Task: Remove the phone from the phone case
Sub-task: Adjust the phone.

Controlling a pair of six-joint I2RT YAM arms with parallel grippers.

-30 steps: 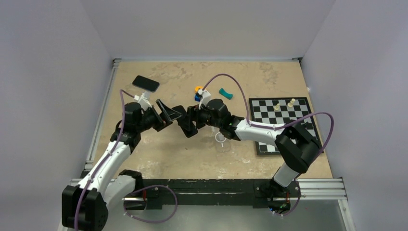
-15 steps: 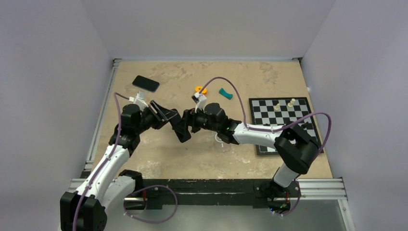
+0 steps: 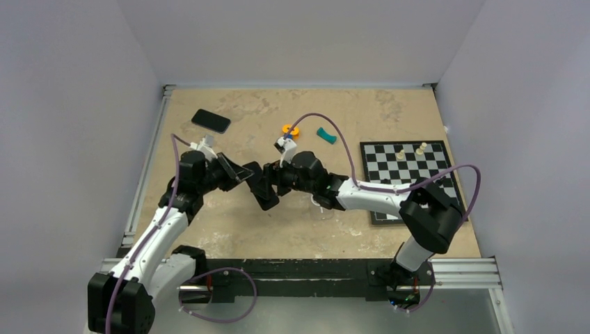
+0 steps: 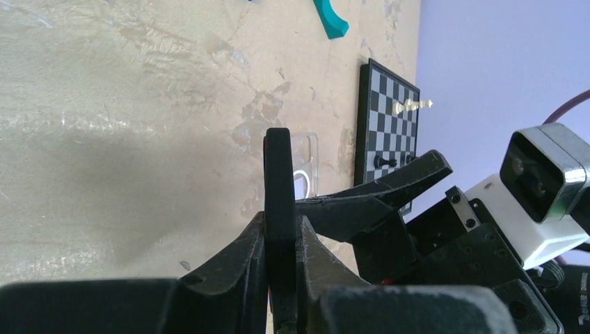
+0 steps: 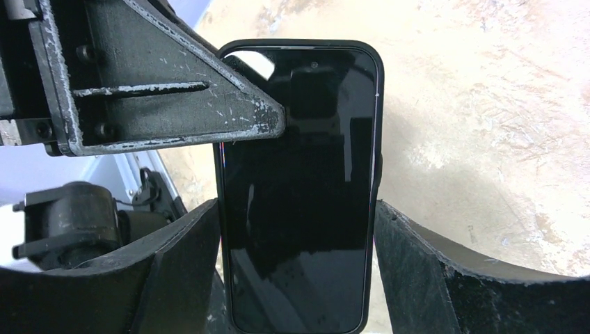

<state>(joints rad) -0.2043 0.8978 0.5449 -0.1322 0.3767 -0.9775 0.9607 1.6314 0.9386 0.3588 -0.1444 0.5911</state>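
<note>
A black phone (image 5: 299, 188) hangs above the table between both arms, its screen facing the right wrist camera. A dark rim runs round it; I cannot tell whether that is the phone case. My right gripper (image 5: 299, 209) is shut on the phone across its width, one finger on each long edge. My left gripper (image 4: 281, 226) is shut on the phone's (image 4: 280, 174) other end, pinching front and back. In the top view the two grippers (image 3: 249, 174) (image 3: 268, 189) meet left of centre.
A clear case (image 3: 321, 207) with a white ring lies on the table under the right arm. A second black slab (image 3: 211, 120) lies far left. An orange piece (image 3: 289, 129) and a teal piece (image 3: 325, 135) sit behind. A chessboard (image 3: 389, 209) with pieces is right.
My left gripper has gone from open to shut on the phone's end. My right gripper and the phone have drifted slightly left and toward the near edge.
</note>
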